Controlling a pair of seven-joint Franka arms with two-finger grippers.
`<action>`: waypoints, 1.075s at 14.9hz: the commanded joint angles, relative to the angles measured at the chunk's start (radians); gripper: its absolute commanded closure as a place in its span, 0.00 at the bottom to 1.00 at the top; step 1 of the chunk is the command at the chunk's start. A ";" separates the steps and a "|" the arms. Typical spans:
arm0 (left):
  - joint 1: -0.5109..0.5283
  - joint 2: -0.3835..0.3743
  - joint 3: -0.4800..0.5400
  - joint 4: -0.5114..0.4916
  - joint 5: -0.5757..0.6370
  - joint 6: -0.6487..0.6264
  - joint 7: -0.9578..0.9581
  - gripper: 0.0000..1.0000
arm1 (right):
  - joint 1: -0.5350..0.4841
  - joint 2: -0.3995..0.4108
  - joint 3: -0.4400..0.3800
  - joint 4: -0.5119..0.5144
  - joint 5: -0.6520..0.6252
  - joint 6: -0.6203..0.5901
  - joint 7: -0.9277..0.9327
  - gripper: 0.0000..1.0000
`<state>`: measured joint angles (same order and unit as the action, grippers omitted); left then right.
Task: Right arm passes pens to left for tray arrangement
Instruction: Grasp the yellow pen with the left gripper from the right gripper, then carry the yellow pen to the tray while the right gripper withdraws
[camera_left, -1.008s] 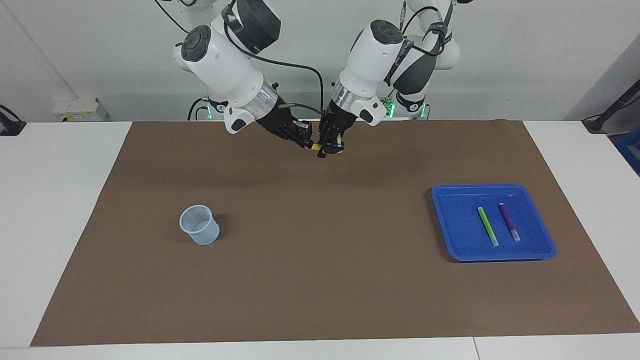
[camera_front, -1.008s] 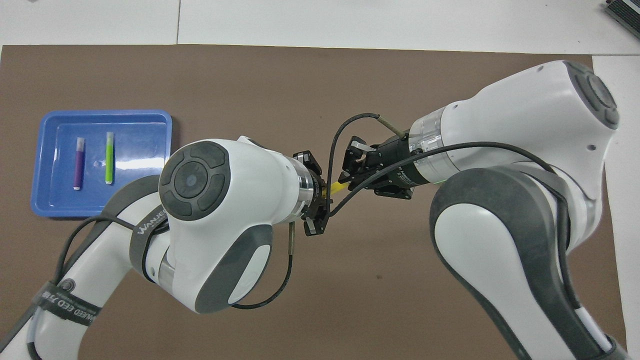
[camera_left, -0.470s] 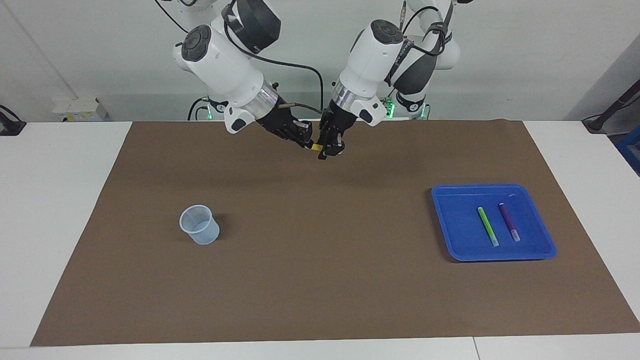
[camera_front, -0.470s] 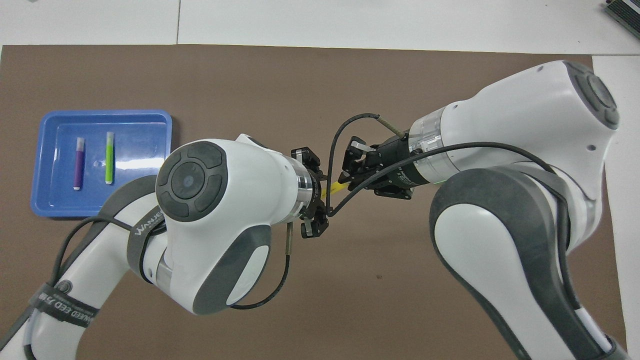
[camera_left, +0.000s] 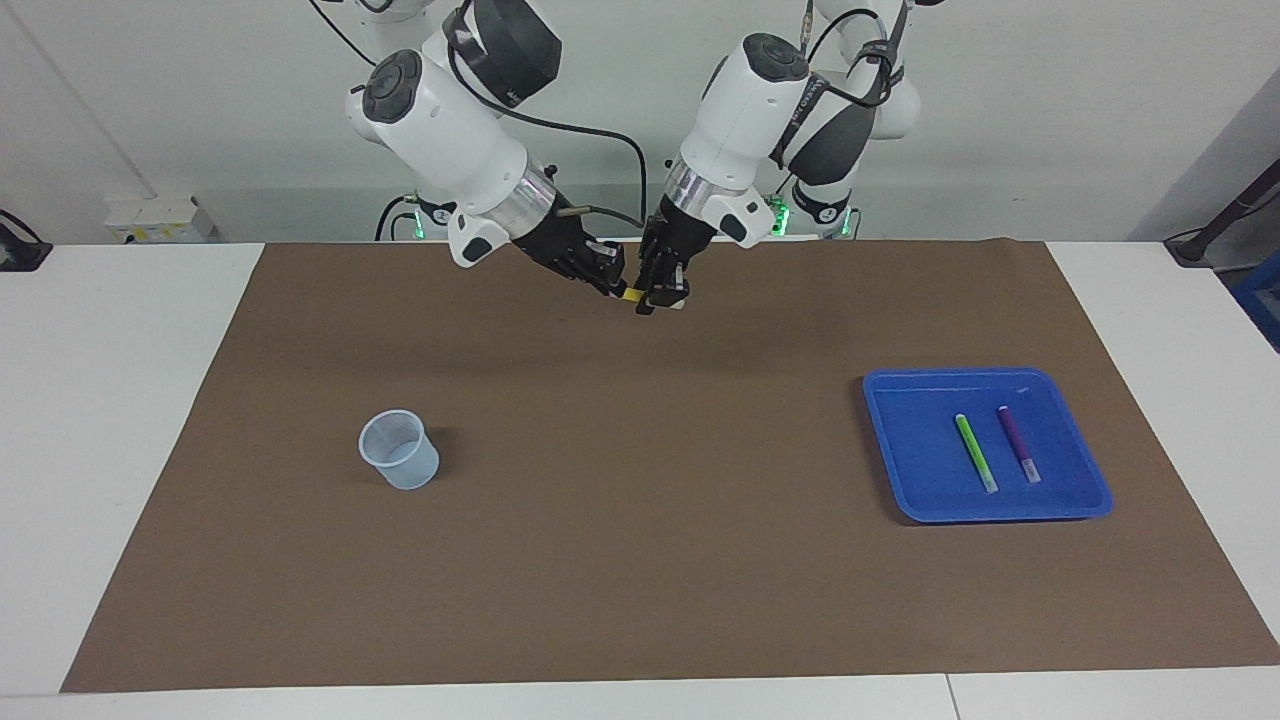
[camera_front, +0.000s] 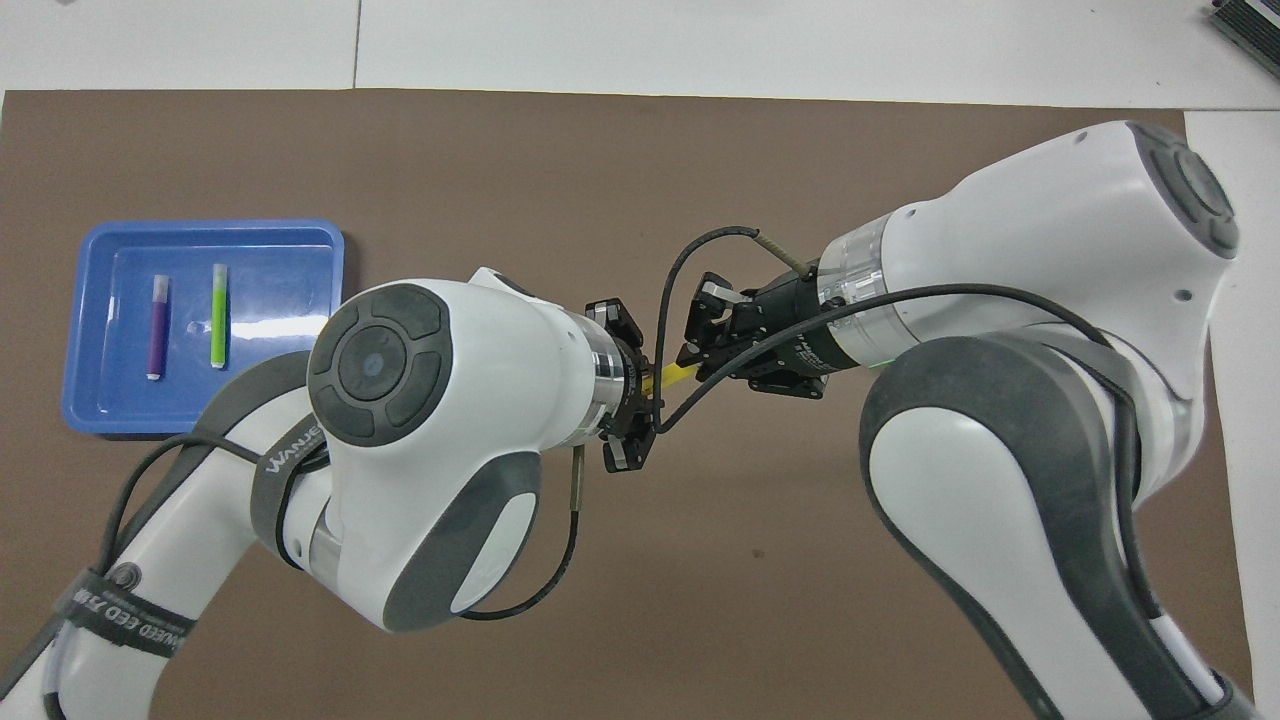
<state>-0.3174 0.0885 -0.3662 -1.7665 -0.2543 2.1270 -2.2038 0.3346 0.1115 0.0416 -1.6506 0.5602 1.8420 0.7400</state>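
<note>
— Looking at the middle of the mat (camera_left: 640, 560), near the robots' edge: what is going on up there?

— Both grippers meet in the air over the mat. The right gripper (camera_left: 612, 288) comes in from the cup's end, the left gripper (camera_left: 660, 300) from the tray's end, and the yellow pen (camera_front: 668, 377) runs between them.

— Who has hold of it?

— The right gripper is clamped on one end of the yellow pen. The left gripper's fingertips are drawn in around the other end, but have not closed on it yet. Only a short yellow stretch shows between the two black grippers.

— And the other pens?

— The green pen (camera_left: 975, 452) and the purple pen (camera_left: 1018, 443) lie flat in the tray (camera_left: 900, 470), side by side, apart, roughly parallel. Their pale ends point away from the robots. The purple one lies toward the left arm's end of the tray.

— Where is the tray itself?

— On the mat toward the left arm's end of the table, well apart from the grippers.

— Anything else on the mat?

— A small translucent cup (camera_left: 399, 449) stands upright toward the right arm's end, about as far from the robots as the tray. I see nothing in it.
</note>
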 joint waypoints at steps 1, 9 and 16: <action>0.003 -0.023 0.004 -0.010 -0.003 -0.015 0.016 0.87 | -0.006 -0.024 0.001 -0.029 0.021 0.019 -0.014 0.94; 0.006 -0.032 0.010 0.013 0.038 -0.090 0.165 1.00 | -0.017 -0.030 -0.005 -0.017 -0.015 -0.009 -0.014 0.00; 0.144 -0.050 0.015 -0.002 0.043 -0.145 0.649 1.00 | -0.120 -0.090 -0.014 -0.009 -0.236 -0.110 -0.247 0.00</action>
<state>-0.2285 0.0620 -0.3514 -1.7580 -0.2189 2.0216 -1.7062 0.2647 0.0543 0.0220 -1.6480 0.3816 1.7701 0.5940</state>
